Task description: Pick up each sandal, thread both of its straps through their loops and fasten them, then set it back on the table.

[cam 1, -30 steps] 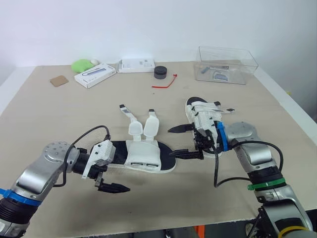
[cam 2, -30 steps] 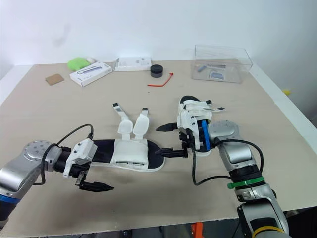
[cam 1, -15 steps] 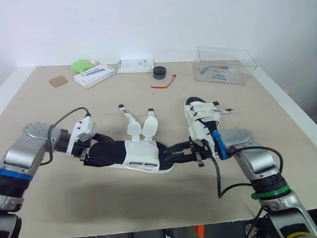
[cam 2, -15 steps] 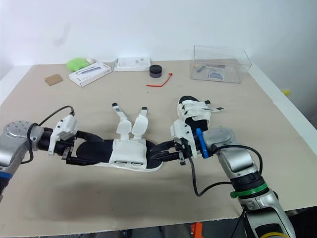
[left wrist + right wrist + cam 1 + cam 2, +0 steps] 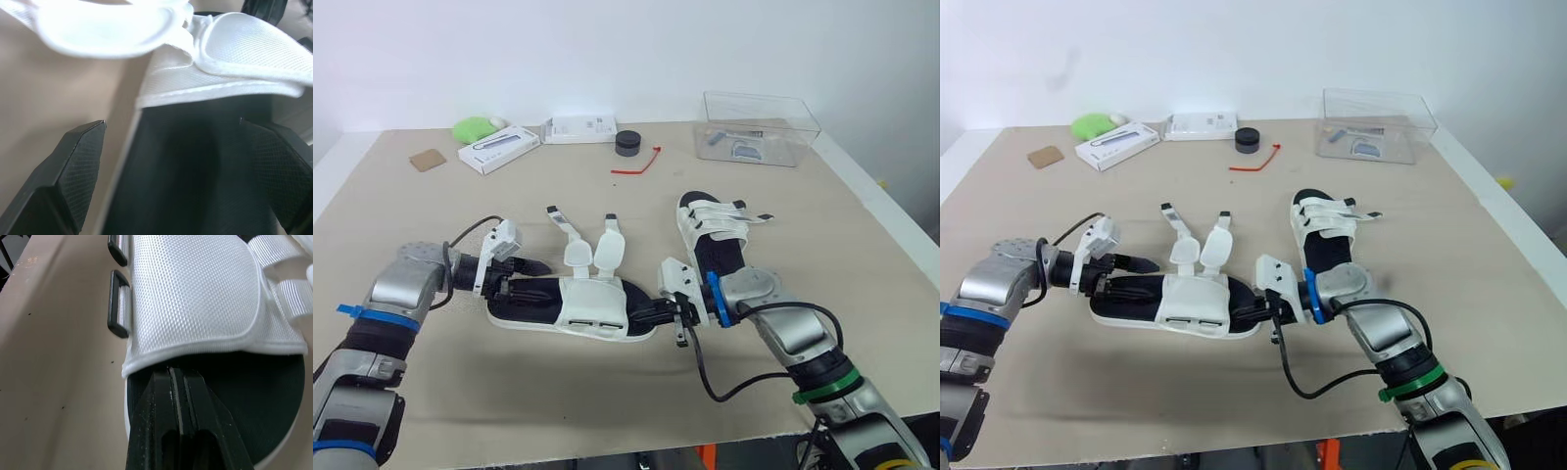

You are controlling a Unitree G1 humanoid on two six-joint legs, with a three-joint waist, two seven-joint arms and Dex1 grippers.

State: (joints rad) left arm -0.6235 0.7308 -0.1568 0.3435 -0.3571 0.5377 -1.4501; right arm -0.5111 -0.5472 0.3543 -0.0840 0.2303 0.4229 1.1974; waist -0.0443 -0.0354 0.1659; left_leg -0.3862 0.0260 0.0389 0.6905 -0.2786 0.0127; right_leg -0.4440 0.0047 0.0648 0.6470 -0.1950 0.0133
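Sandal (image 5: 573, 311) with loose straps (image 5: 611, 247) lies mid-tabletop (image 5: 431, 225) toward the front edge, probably light with a stiff sole and floppy straps, so hold the sole ends: left gripper (image 5: 529, 279) spread around the heel, right gripper (image 5: 644, 312) pressed together at the toe.

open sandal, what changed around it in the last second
The left gripper swung from in front of the open sandal to its heel, fingers open either side of it. The right gripper moved in to the toe end and shut its fingers over the sole. The open sandal and the other sandal stayed put.
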